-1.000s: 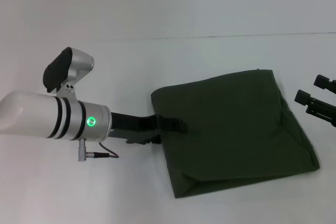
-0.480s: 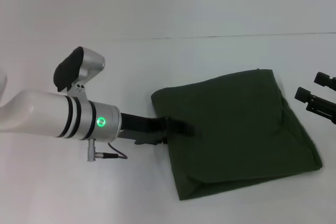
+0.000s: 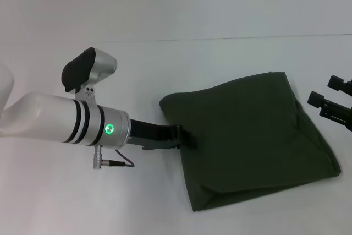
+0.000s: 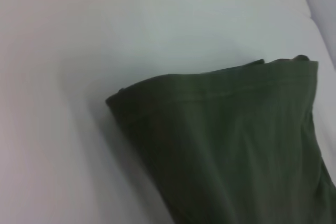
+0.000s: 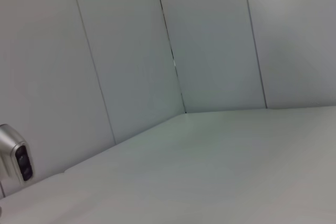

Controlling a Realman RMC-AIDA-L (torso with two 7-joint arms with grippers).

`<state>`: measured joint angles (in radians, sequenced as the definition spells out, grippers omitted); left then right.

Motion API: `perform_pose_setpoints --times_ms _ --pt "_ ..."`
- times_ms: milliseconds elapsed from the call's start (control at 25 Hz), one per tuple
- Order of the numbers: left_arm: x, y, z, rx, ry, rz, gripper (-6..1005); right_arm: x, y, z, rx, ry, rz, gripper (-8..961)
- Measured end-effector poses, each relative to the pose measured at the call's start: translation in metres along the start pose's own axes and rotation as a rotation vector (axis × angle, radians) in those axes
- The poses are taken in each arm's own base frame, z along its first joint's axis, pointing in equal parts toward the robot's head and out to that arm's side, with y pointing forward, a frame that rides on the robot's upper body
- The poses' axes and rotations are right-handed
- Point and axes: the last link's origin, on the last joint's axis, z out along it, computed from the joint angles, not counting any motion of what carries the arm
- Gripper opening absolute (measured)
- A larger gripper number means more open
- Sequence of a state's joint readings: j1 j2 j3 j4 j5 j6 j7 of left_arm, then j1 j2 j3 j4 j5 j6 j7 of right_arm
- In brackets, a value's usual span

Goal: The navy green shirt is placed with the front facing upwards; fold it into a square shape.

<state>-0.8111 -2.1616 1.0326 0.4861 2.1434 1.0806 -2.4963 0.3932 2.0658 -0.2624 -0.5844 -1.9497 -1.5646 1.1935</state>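
Shirt folded into rough square on white bench, right of centre, left tool at its left edge, grip unclear, right tool open, apart at right.

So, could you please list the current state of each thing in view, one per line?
navy green shirt: folded into a rough square, lying flat on the table, lettering hidden.
left gripper: low at the shirt's left edge, touching the cloth.
right gripper: off the shirt's right side, apart from it, fingers spread.
table: white, bearing the shirt.
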Motion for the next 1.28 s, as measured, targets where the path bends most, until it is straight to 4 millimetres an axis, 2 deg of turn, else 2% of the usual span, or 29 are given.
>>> perform_pose_setpoints --times_ms 320,400,560,1000,1280 --pt "0.000 0.004 0.001 -0.012 -0.002 0.041 284 0.000 0.001 0.000 -0.001 -0.002 0.008 857" --pt "0.000 0.003 0.000 -0.011 -0.001 0.042 81 0.000 0.001 0.001 -0.003 -0.002 0.008 857" --pt "0.001 -0.006 -0.010 0.004 0.016 0.041 95 -0.001 0.001 0.002 -0.009 -0.003 0.005 857" --pt "0.010 -0.044 -0.072 0.055 0.137 0.007 134 -0.001 0.003 0.008 -0.015 -0.003 0.010 858" --pt "0.009 -0.065 -0.089 0.122 0.161 -0.018 158 0.001 0.006 0.011 -0.021 -0.007 0.015 858"
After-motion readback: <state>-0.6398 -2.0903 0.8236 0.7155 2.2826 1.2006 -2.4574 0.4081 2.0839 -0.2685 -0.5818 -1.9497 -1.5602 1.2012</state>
